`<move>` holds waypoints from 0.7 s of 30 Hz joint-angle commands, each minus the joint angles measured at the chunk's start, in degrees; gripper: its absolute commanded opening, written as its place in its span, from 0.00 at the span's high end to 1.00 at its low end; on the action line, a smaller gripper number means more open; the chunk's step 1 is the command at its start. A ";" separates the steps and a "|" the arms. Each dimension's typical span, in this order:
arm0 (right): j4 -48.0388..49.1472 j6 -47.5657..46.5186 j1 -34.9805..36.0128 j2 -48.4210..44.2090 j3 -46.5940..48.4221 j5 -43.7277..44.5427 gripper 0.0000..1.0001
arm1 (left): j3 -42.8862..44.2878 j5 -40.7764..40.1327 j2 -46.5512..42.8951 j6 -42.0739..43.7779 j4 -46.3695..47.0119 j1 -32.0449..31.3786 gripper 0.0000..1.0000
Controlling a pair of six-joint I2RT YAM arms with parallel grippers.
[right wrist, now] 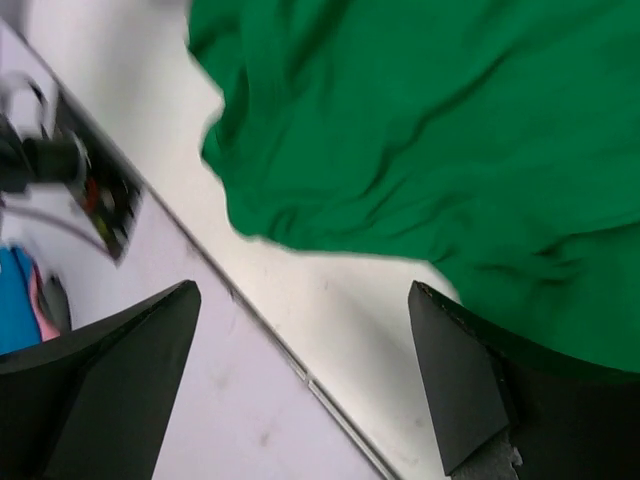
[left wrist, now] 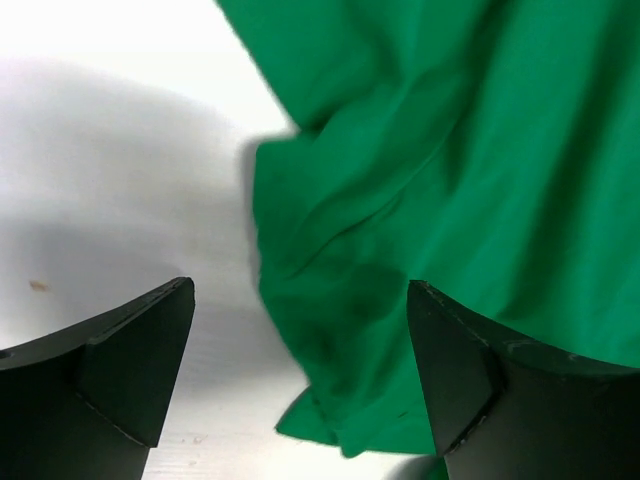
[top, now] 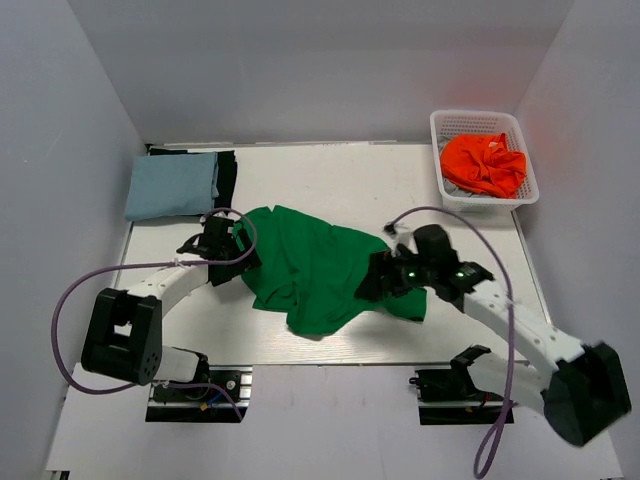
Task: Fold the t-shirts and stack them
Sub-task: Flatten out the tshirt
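The left gripper [left wrist: 300, 300] is seen with its jaws spread wide, and nothing is clamped between them. A crumpled edge of the green t-shirt [left wrist: 430, 170] lies on the table [left wrist: 110, 150] in the gap, nearer the jaw on the right of the wrist view. Whether that jaw is actually touched by the cloth cannot be told.

The right gripper [right wrist: 300, 295] is likewise held wide apart and empty. Only bare table and its edge are framed between its jaws. The green cloth lies beyond them and runs down to the jaw on the right of that view, where contact cannot be made out.

From above, the green t-shirt is found rumpled in the middle of the table, with one gripper at its left edge and the other at its near right edge. The fingertips of both are largely hidden there under the dark wrists.

At the far left corner a folded pale blue t-shirt [top: 172, 187] rests on a black t-shirt [top: 228, 176], of which only a strip is shown. An orange t-shirt [top: 484, 164] is bunched in the white basket [top: 476, 119] at the far right (its lower layers are concealed). Blurred shapes past the table edge in the right wrist view cannot be identified.
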 commanded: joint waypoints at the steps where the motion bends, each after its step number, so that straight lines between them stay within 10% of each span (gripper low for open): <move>1: 0.74 0.19 7.99 6.79 4.40 4.01 0.10 | -2.73 2.95 -0.56 -0.73 2.81 -0.31 0.05; 10: -1.90 -0.43 27.05 17.78 8.72 25.26 0.10 | -3.97 2.26 5.14 -1.25 5.10 -0.31 0.22; 19: -3.83 4.40 35.51 28.34 15.14 41.28 0.10 | -2.66 6.12 8.05 -0.20 8.80 -0.31 0.98; 21: -3.48 4.32 37.27 29.84 16.11 41.28 0.10 | -1.87 5.51 8.67 -0.20 8.02 -0.31 1.00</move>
